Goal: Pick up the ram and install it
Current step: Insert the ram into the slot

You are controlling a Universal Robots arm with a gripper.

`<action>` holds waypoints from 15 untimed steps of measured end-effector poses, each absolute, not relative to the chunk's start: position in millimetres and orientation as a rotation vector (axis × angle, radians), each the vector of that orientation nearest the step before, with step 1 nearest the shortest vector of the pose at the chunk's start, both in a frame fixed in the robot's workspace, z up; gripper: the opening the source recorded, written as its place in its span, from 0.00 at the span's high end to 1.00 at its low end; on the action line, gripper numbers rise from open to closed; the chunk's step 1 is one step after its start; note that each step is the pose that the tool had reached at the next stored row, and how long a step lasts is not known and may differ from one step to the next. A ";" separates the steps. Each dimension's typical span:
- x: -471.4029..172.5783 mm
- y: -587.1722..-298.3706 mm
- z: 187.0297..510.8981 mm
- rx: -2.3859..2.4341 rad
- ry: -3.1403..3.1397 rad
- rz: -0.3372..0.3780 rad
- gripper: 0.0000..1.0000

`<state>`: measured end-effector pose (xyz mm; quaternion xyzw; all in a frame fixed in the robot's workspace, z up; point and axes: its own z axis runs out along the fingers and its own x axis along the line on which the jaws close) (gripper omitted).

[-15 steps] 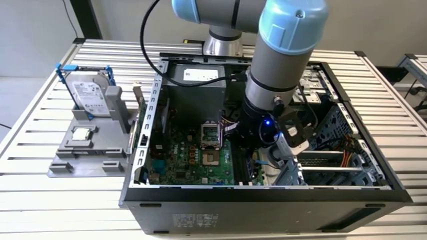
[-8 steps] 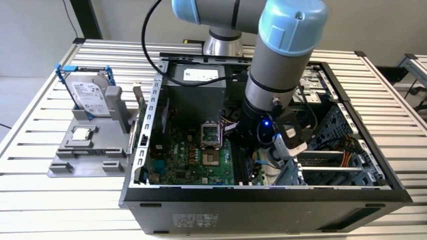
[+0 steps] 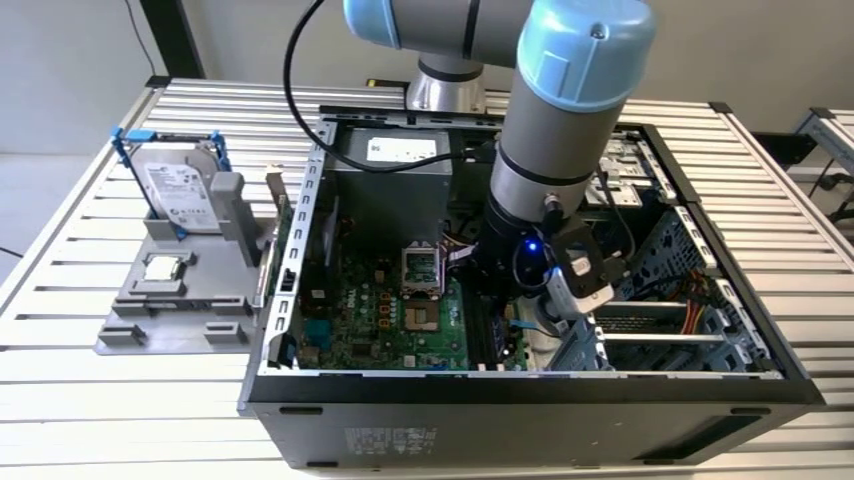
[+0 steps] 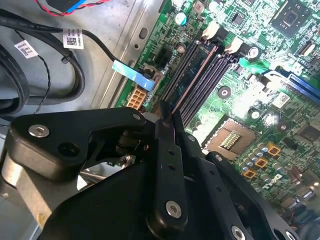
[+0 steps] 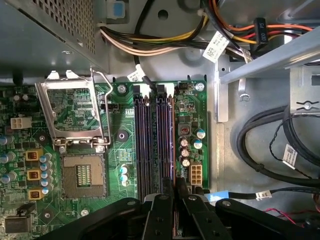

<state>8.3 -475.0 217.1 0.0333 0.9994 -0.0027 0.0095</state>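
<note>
The thin dark ram stick [image 4: 192, 75] sits edge-down in the outermost of the long dark memory slots [image 5: 152, 145] on the green motherboard [image 3: 387, 320]; it looks seated, or nearly; the black gripper [image 5: 174, 192] hovers over that slot's near end, jaws pinched narrow, holding the stick.

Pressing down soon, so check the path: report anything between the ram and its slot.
Nothing visible does. The gripper holds the ram edge-on along the slots, apparently at the outermost one. The cables lie off to the side.
</note>
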 end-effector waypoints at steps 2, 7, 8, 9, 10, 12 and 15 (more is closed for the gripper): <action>8.3 -474.9 217.1 0.107 3.121 -0.008 1.00; 8.4 -474.6 217.2 0.117 3.121 -0.009 1.00; 8.5 -474.4 217.1 0.121 3.121 -0.009 1.00; 8.5 -474.2 217.1 0.124 3.120 -0.009 1.00; 8.6 -473.9 217.0 0.127 3.120 -0.010 1.00; 8.6 -473.6 215.9 0.129 3.120 -0.012 1.00; 8.6 -472.9 212.4 0.132 3.120 -0.016 1.00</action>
